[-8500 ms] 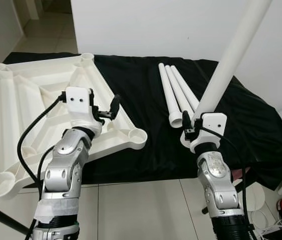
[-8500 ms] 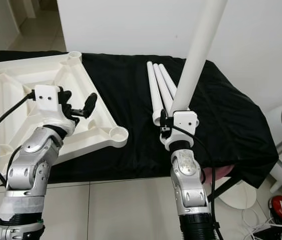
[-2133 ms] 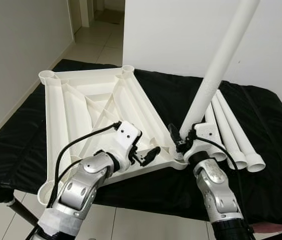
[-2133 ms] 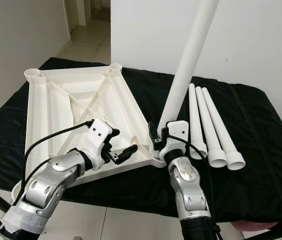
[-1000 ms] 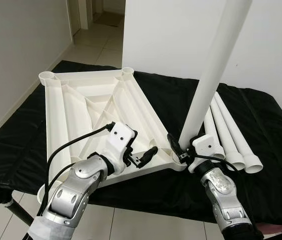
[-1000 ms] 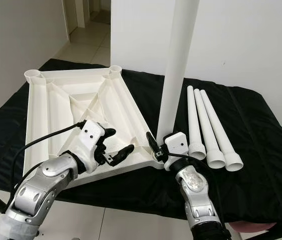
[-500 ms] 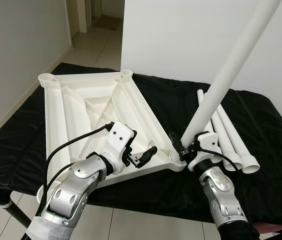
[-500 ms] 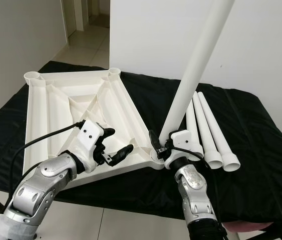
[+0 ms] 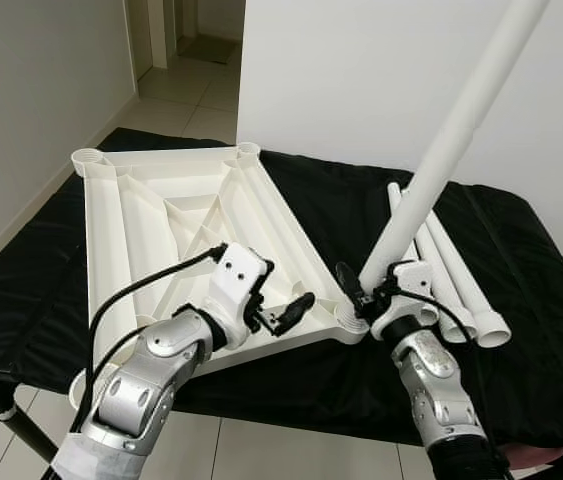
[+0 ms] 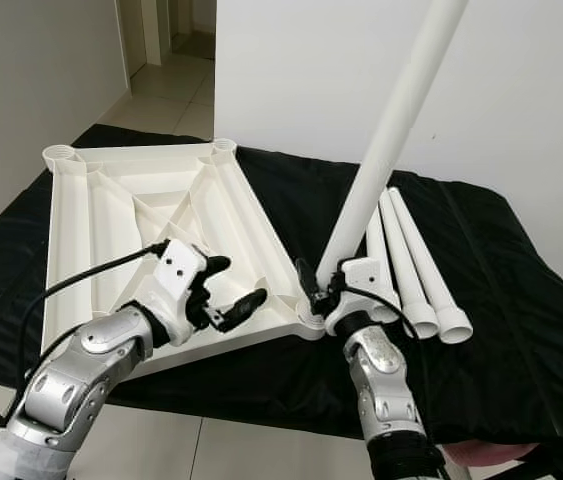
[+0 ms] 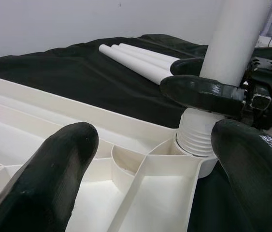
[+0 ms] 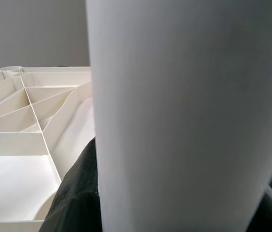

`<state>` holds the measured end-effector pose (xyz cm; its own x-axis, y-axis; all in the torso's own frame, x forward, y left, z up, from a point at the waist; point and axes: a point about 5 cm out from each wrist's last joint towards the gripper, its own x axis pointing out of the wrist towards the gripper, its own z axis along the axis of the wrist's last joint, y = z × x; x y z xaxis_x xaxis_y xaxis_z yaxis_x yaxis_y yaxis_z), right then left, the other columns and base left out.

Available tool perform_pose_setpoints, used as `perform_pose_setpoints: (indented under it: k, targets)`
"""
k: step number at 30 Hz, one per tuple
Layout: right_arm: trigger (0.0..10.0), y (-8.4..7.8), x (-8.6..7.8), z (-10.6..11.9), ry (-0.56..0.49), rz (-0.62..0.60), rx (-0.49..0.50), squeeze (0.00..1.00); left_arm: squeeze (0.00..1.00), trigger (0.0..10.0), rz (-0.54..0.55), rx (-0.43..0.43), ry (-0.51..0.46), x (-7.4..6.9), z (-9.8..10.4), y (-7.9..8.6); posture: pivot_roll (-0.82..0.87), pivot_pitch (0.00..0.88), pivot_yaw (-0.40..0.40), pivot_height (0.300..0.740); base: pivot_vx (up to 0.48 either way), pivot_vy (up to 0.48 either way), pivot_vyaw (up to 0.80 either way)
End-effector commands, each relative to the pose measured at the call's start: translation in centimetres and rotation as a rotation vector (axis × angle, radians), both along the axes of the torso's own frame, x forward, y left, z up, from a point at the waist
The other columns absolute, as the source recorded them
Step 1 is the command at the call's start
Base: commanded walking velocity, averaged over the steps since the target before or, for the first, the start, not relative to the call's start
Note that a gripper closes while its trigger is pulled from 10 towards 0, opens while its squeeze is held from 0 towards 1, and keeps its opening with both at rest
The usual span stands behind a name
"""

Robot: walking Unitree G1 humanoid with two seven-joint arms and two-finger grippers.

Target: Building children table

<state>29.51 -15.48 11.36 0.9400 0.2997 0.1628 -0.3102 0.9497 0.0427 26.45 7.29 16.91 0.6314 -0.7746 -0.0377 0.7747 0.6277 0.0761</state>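
Gripping smooth white tubular leg [image 9: 451, 130], threaded end in ribbed tabletop [image 9: 141, 230].

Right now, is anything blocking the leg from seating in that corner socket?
Nothing visible. The leg, held by the right gripper, already has its threaded end at the socket but leans off upright. The left gripper hovers open beside the socket, clear of it.

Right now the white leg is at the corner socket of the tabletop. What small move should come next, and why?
Probably the right gripper should tip the table leg upright over the corner socket. The leg leans, its threaded end sits at the socket, and the left gripper hangs open over the upside-down tabletop.
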Motion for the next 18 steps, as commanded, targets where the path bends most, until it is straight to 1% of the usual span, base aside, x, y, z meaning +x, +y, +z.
perform_pose_setpoints:
  k: [1,3,4,6,11,15,16,17,18]
  targets:
    - [10.0,-0.2,-1.5,-2.4,0.054,-0.009,-0.015,0.0,0.0,10.0,-0.029,-0.001,-0.01,-0.4,0.3,-0.4,0.01,0.0,-0.096,0.74,0.0,0.0,0.0]
    - [10.0,-0.1,-1.8,-2.4,0.04,-0.009,-0.018,0.0,0.0,10.0,-0.03,-0.002,-0.011,-0.4,0.3,-0.4,0.01,0.0,-0.097,0.74,0.0,0.0,0.0]
    - [10.0,-0.2,-2.2,-2.7,0.046,-0.013,0.001,0.0,0.0,10.0,-0.029,0.0,-0.012,-0.5,0.3,-0.3,0.02,0.0,-0.097,0.74,0.0,0.0,0.0]
    - [10.0,-0.2,-2.2,-2.7,0.046,-0.013,0.001,0.0,0.0,10.0,-0.029,0.0,-0.012,-0.5,0.3,-0.3,0.02,0.0,-0.097,0.74,0.0,0.0,0.0]
    - [10.0,-0.4,-2.7,-3.6,0.087,-0.038,0.052,0.0,0.0,10.0,-0.025,0.003,-0.014,-0.4,0.4,-0.1,0.02,0.0,-0.093,0.74,0.0,0.0,0.0]
    - [10.0,-0.4,-2.7,-3.8,0.102,-0.046,0.063,0.0,0.0,10.0,-0.025,0.002,-0.015,-0.4,0.4,-0.1,0.02,0.0,-0.092,0.74,0.0,0.0,0.0]
    - [10.0,-0.3,-2.1,-3.9,0.138,-0.05,0.033,0.0,0.0,10.0,-0.03,0.005,-0.015,-0.4,0.4,-0.2,0.01,0.0,-0.087,0.74,0.0,0.0,0.0]
    - [10.0,-0.3,-2.1,-3.9,0.138,-0.05,0.033,0.0,0.0,10.0,-0.03,0.005,-0.015,-0.4,0.4,-0.2,0.01,0.0,-0.087,0.74,0.0,0.0,0.0]
    - [10.0,-0.2,-1.7,-3.9,0.158,-0.046,0.011,0.0,0.0,10.0,-0.032,0.005,-0.015,-0.4,0.4,-0.2,0.01,0.0,-0.087,0.74,0.0,0.0,0.0]
